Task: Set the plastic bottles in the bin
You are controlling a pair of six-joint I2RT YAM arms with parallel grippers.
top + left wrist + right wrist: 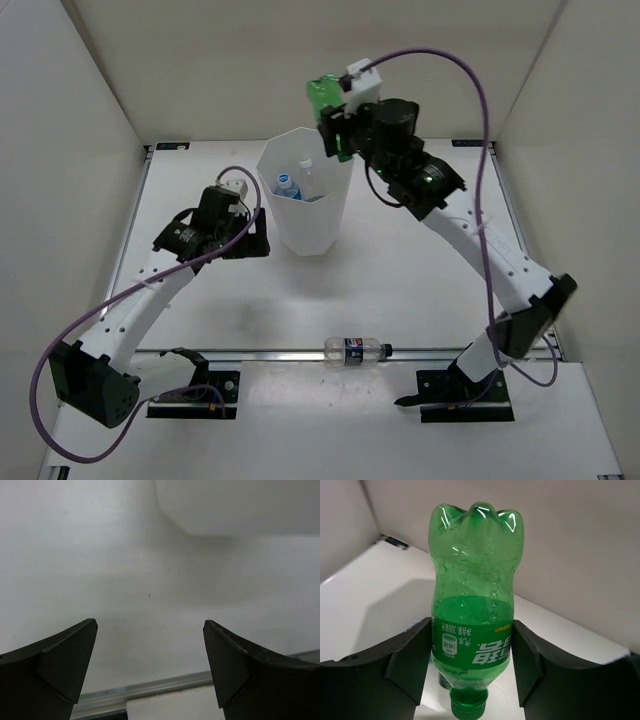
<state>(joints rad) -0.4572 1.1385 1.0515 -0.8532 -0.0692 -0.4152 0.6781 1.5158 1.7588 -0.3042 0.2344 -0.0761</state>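
Note:
My right gripper is shut on the all-green plastic bottle, held by its label with the cap pointing down. It hangs raised over the right side of the tall white bin. Inside the bin lie a clear bottle with a blue label and another clear bottle. A clear bottle with a dark blue-red label lies on its side on the rail near the front. My left gripper stands open and empty, low at the bin's left, with the bin's base ahead.
A metal rail runs across the table near the arm bases. White walls enclose the table on the left, back and right. Purple cables loop from both wrists.

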